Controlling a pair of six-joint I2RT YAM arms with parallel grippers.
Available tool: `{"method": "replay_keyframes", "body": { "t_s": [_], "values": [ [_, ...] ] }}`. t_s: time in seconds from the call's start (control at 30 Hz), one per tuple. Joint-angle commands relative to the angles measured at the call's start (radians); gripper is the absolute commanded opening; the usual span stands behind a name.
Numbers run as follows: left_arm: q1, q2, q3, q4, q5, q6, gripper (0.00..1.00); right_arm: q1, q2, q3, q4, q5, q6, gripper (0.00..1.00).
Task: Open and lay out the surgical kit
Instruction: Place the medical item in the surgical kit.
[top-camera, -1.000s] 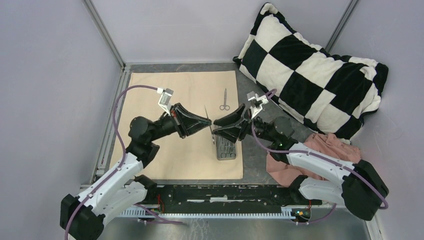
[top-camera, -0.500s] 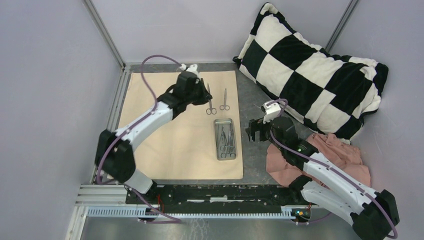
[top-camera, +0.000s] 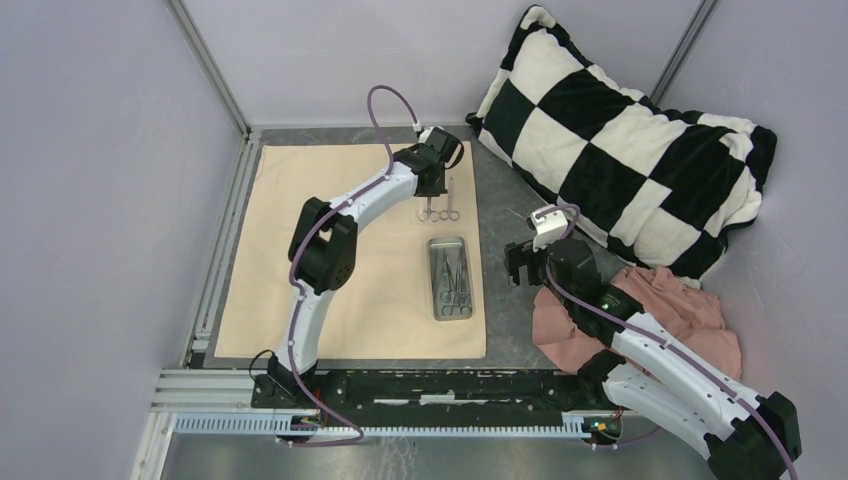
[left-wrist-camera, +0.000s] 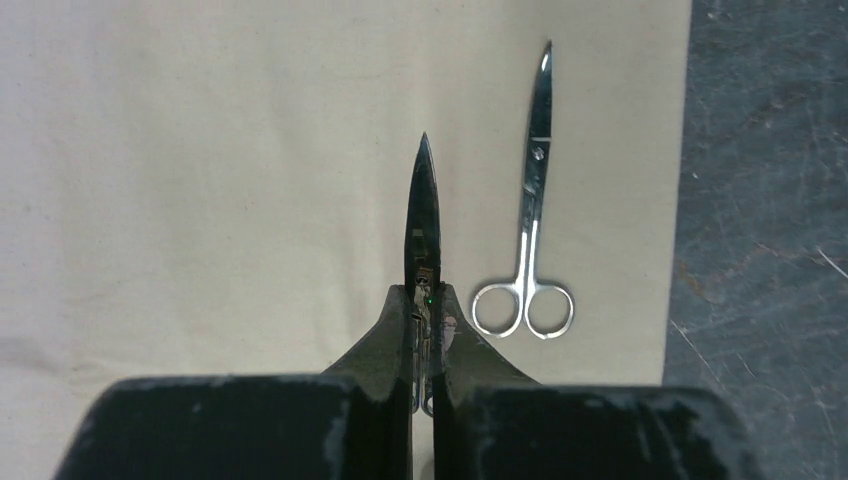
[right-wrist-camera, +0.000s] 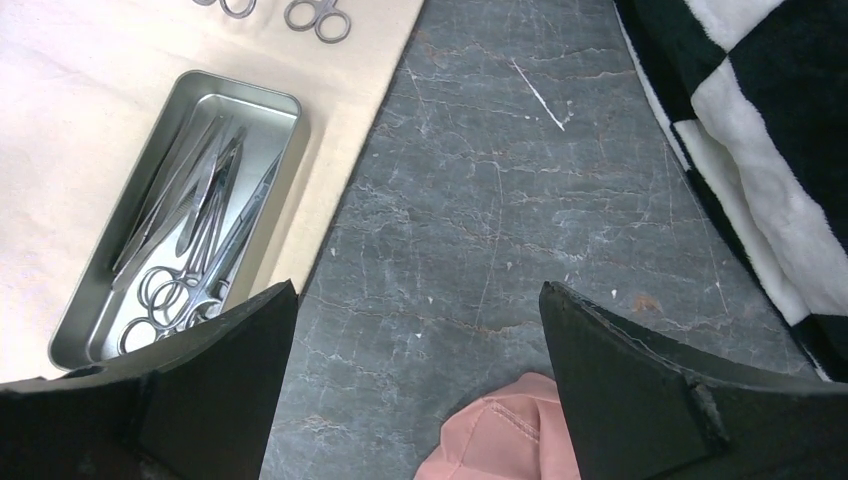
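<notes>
In the tray (right-wrist-camera: 290, 105), on the near right of the cloth (top-camera: 330, 260): several instruments (right-wrist-camera: 195, 230) lie in a pile, so I judge the laying-out is only partly done.
Right gripper (right-wrist-camera: 415, 370): a second ago it was high above the tray, nose to nose with my left one. Now it has backed off over the bare table (right-wrist-camera: 500, 200), just right of the cloth's edge, with its fingers spread wide and nothing in them.
Pink cloth (top-camera: 680, 300): bunched under my right arm, off the kit cloth.
Left gripper (left-wrist-camera: 424, 300): it has swung from above the tray out to the far right part of the cloth. Its fingers are clenched on a pair of scissors (left-wrist-camera: 422, 215), tip pointing away, rings toward me.
Laid scissors (left-wrist-camera: 530, 200): flat on the cloth just right of the held pair, parallel and apart, and unmoved through all this.
Meaning: the second pair is over its spot, so I judge letting go comes next. I cannot tell whether it already rests on the cloth.
Edges: the laid scissors sit close to the cloth's right border, with grey table beyond.
Open room: there is wide bare cloth left of the held pair, so I'd set later pieces that way.
Pillow (top-camera: 640, 130): against the far right corner, close to the right gripper.
</notes>
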Motion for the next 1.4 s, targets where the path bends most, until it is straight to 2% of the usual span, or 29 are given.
{"method": "replay_keyframes", "body": {
  "t_s": [0.0,0.2,0.37,0.57,0.93,1.37],
  "values": [
    [-0.001,0.068,0.149,-0.086,-0.09,0.064,0.02,-0.006,-0.016,-0.01,0.012,0.032,-0.025,0.98],
    [0.002,0.192,0.296,-0.153,-0.1,0.076,0.02,-0.013,-0.023,-0.017,0.018,0.03,-0.031,0.98],
    [0.014,0.219,0.321,-0.156,-0.126,0.081,0.02,-0.018,-0.023,-0.02,0.026,0.027,-0.032,0.98],
    [0.026,0.231,0.324,-0.162,-0.074,0.065,0.02,-0.023,-0.017,-0.028,0.042,0.004,-0.031,0.98],
    [0.026,0.3,0.407,-0.197,-0.072,0.035,0.02,-0.03,-0.011,-0.03,0.048,-0.006,-0.025,0.98],
    [0.028,0.319,0.424,-0.202,-0.025,-0.014,0.04,-0.037,0.003,-0.027,0.054,-0.025,-0.023,0.98]
  ]
}}
